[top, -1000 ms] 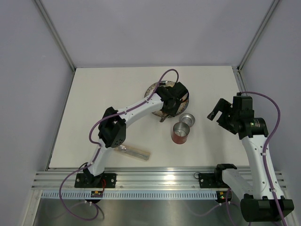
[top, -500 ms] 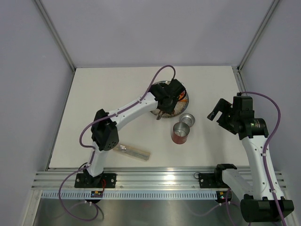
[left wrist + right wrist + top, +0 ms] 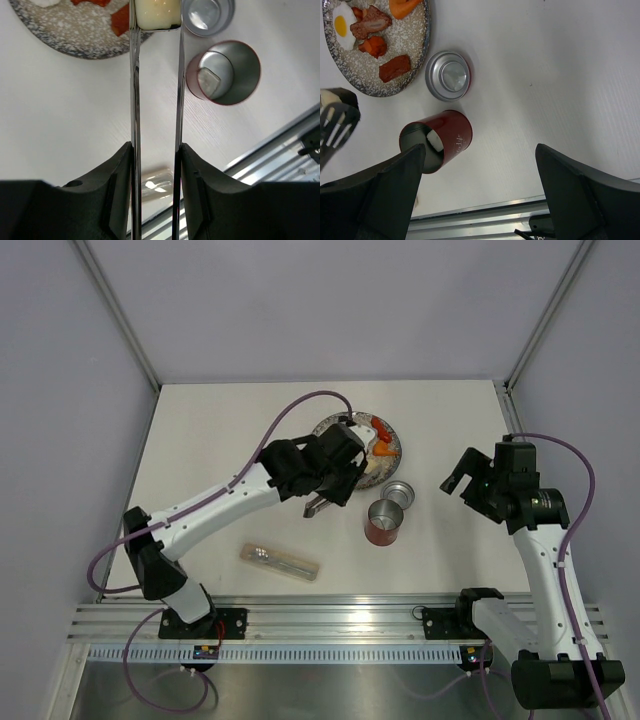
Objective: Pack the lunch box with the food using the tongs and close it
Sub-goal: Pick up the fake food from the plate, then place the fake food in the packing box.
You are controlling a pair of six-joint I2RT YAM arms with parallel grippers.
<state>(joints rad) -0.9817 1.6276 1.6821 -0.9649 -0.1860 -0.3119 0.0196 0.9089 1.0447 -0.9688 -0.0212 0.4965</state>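
Note:
My left gripper [image 3: 156,146] [image 3: 335,480] is shut on the slim silver tongs [image 3: 134,90]. The tongs' tips pinch a pale piece of food [image 3: 157,12] over the near rim of the speckled plate [image 3: 75,37]. The red lunch box [image 3: 223,72] [image 3: 383,523] stands open just to the right, with a white block [image 3: 436,141] inside. Its round lid [image 3: 448,75] [image 3: 398,492] lies upside down between jar and plate. A fried egg [image 3: 344,22], sausages [image 3: 395,67] and shrimp [image 3: 402,6] lie on the plate. My right gripper [image 3: 480,147] [image 3: 462,472] hangs open right of the jar, holding nothing.
A clear plastic case [image 3: 280,561] lies near the table's front edge, left of the jar. The aluminium rail [image 3: 340,615] runs along the near side. Grey walls close in the table on three sides.
The left arm has risen and its gripper has drawn back from over the plate toward the near left, bringing the tongs and the pale piece along. The right arm is still.

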